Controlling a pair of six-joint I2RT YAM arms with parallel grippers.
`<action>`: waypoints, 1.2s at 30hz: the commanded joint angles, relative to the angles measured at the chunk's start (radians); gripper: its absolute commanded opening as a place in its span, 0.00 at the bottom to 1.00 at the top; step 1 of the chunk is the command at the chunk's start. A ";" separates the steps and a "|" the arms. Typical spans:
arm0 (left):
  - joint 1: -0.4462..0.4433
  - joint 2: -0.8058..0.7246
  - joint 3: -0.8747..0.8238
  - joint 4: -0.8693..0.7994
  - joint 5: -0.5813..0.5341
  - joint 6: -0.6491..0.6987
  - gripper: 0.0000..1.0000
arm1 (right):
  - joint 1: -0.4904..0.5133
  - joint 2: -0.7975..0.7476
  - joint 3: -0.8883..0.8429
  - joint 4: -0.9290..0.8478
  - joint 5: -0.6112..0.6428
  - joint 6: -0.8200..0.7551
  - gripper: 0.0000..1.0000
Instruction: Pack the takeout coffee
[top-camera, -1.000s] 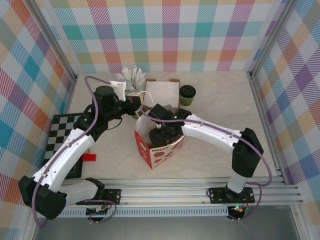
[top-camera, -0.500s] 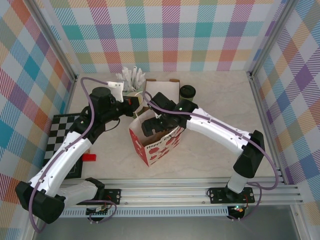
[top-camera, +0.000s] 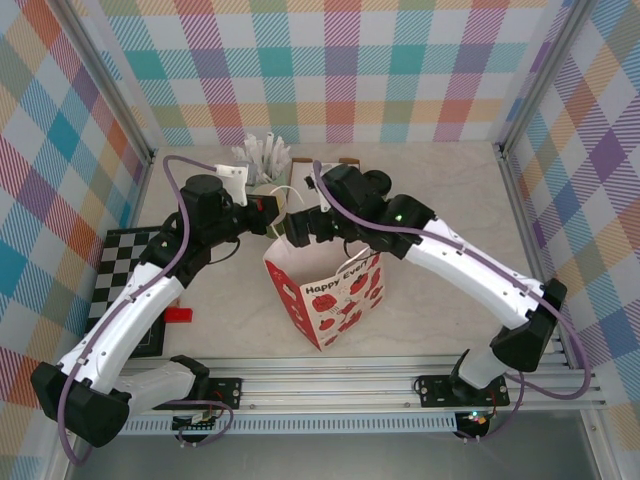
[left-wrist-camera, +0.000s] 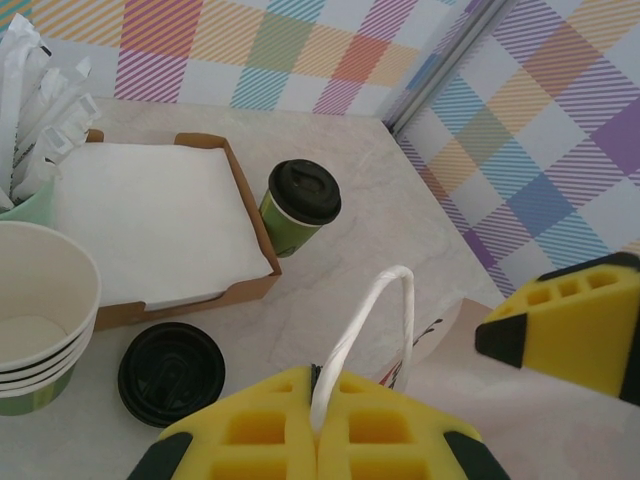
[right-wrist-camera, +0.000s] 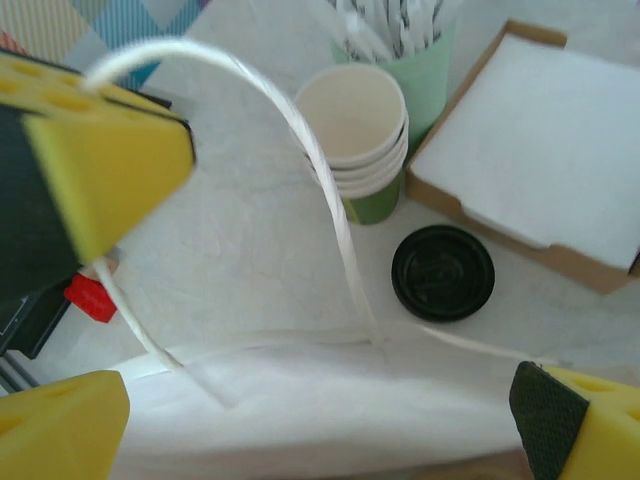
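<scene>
While the left gripper (left-wrist-camera: 318, 398) has its yellow fingers pressed together, they pinch the white cord handle (left-wrist-camera: 372, 308) of the gift bag (top-camera: 340, 296), and the cord rises out of them in a tall loop. The right gripper (right-wrist-camera: 320, 428) hangs over the bag's open mouth with its fingers spread wide, one at each lower corner of its wrist view, holding nothing. The same cord arches between them, and one left finger shows close by at the upper left.

The bag stands upright on the table (top-camera: 450, 200) between the two arms, white with red hearts and printed lettering.

Beyond the bag, the takeout coffee (left-wrist-camera: 303, 205) stands upright with its black lid on, outside the bag, just beside the right wall of the cardboard napkin tray (left-wrist-camera: 150, 215). A loose black lid (left-wrist-camera: 170, 373) lies flat in front of that tray. To its left is a stack of lidless cups (left-wrist-camera: 35, 300), and behind them a green cup of wrapped straws (right-wrist-camera: 400, 45). A small red block (right-wrist-camera: 90, 297) lies near the left arm.
</scene>
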 joint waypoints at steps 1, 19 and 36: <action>0.008 -0.004 0.004 0.015 0.007 -0.019 0.00 | -0.003 -0.056 -0.055 0.125 0.005 -0.098 1.00; 0.008 0.009 0.000 0.062 -0.016 -0.060 0.00 | -0.105 -0.056 -0.045 0.393 -0.145 -0.188 1.00; 0.008 0.008 0.010 0.048 0.045 -0.033 0.00 | -0.379 0.234 0.445 -0.393 -0.732 -0.630 0.93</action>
